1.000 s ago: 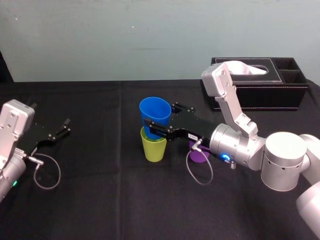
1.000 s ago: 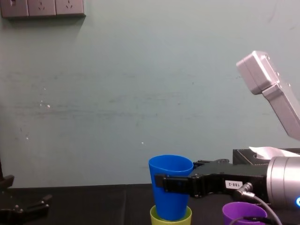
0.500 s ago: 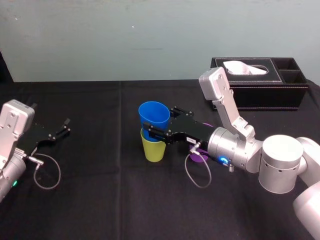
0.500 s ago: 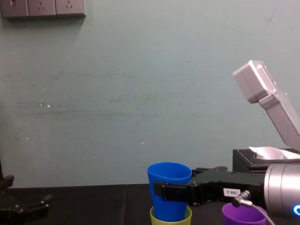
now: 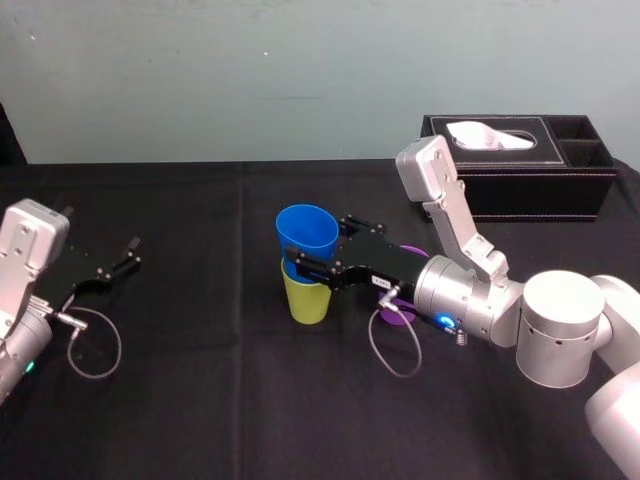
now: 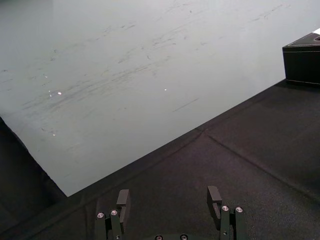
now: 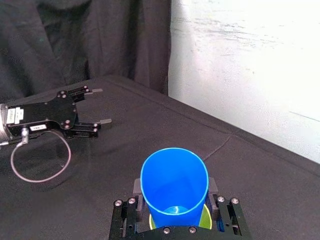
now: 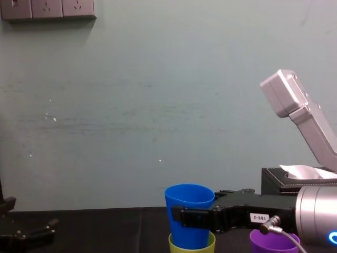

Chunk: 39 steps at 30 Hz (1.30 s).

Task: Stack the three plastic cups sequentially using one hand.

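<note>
Lower than a second ago, the blue cup (image 5: 307, 232) has sunk further into the yellow-green cup (image 5: 308, 300), which stands near the middle of the black table (image 5: 250, 400). The right gripper (image 5: 312, 250) clamps the blue cup's wall from both sides. From the head, the purple cup (image 5: 398, 312) is mostly hidden behind that gripper's body. The chest view shows its rim (image 8: 274, 243) clearly, just right of the nested pair and apart from it. The right wrist view looks down into the blue cup (image 7: 174, 185) and catches the yellow-green rim (image 7: 205, 220) beneath it. The left gripper (image 5: 125, 257) lies parked at the table's left, fingers spread wide and empty. A black tissue box (image 5: 520, 170) sits at the back right.
</note>
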Each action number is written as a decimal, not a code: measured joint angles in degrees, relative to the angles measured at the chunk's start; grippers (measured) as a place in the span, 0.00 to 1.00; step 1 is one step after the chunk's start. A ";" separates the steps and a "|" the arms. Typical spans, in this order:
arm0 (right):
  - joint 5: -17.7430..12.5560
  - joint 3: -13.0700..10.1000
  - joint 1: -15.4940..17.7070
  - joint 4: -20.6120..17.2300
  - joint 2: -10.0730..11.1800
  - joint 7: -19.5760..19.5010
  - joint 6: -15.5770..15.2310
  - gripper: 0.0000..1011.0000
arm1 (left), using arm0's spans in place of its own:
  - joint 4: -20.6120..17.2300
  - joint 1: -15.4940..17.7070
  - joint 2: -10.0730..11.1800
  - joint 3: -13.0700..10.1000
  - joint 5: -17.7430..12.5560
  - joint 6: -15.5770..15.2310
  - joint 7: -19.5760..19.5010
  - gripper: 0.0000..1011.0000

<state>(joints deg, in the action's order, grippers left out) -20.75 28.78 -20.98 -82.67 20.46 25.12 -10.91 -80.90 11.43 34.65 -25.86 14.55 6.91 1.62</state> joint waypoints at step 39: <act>-0.87 -1.68 1.73 -3.08 0.94 -0.76 0.63 0.99 | 0.00 0.00 0.00 0.00 0.00 0.00 0.00 1.00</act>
<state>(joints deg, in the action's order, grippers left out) -21.61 27.10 -19.25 -85.74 21.41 24.37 -10.28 -80.90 11.43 34.65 -25.86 14.55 6.91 1.62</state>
